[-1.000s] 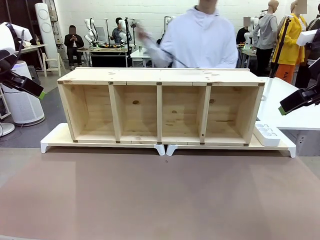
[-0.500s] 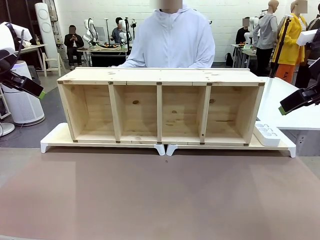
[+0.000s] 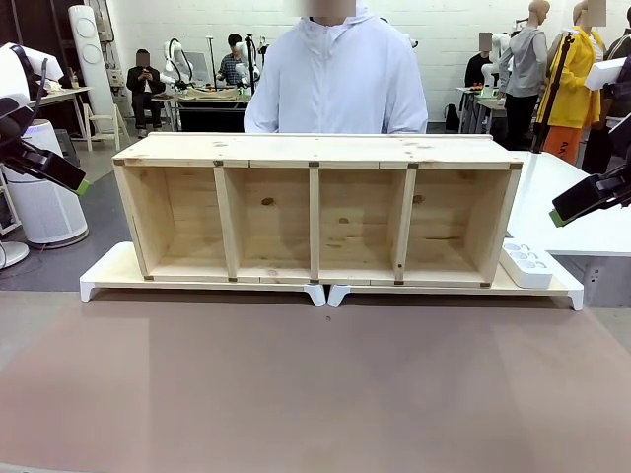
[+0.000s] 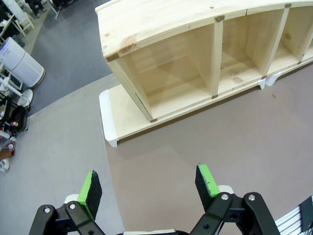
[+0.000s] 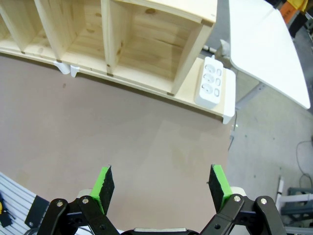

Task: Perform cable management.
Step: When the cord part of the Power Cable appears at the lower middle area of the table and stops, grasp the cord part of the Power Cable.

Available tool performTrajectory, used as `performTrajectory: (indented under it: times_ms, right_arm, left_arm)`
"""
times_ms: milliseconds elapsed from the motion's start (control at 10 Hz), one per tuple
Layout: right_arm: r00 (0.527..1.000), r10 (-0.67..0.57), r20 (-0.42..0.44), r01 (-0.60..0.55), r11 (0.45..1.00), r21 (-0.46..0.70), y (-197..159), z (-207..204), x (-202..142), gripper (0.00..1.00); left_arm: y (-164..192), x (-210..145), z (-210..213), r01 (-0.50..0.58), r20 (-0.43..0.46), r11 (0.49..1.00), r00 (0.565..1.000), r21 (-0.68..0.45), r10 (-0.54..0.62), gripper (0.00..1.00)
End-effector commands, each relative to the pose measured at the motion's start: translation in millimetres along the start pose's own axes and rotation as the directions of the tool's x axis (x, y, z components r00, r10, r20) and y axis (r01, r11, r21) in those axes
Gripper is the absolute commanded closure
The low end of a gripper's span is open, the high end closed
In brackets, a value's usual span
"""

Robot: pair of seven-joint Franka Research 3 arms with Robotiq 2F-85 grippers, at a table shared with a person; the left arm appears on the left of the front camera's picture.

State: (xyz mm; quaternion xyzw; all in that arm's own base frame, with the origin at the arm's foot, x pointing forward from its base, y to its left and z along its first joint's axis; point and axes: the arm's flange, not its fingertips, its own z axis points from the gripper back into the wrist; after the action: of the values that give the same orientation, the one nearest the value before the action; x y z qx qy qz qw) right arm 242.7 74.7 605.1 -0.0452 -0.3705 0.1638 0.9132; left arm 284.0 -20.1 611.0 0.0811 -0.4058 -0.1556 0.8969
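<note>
A white power strip lies on the right end of the white base board, beside the wooden shelf unit; it lies there too in the right wrist view. The cable is hidden from view. My left gripper hangs open and empty above the brown table's left side, well short of the shelf's left end. My right gripper is open and empty over the table's right side, apart from the strip. From the front, the left gripper and right gripper sit at the frame's edges.
A person in a white hoodie stands behind the shelf, hands hidden. The shelf has several open compartments facing me. A white table stands at the right. The brown table surface in front of the shelf is bare.
The person has shifted from the right to stand squarely behind the shelf's middle and lowered the raised arm. Neither arm has moved.
</note>
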Motion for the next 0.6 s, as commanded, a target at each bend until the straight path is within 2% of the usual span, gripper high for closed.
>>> performTrajectory:
  times_ms: [0, 500]
  right_arm:
    - [1.0, 0.009, 0.003, -0.009, 1.0, 0.001, 0.1, -2.4, 1.5, 0.0]
    - [1.0, 0.009, 0.003, -0.009, 1.0, 0.001, 0.1, -2.4, 1.5, 0.0]
  left_arm:
    - [-0.7, 1.9, -1.5, 0.004, 0.008, 1.0, 1.0, 0.008, -0.004, 0.0]
    - [-0.7, 1.9, -1.5, 0.004, 0.008, 1.0, 1.0, 0.008, -0.004, 0.0]
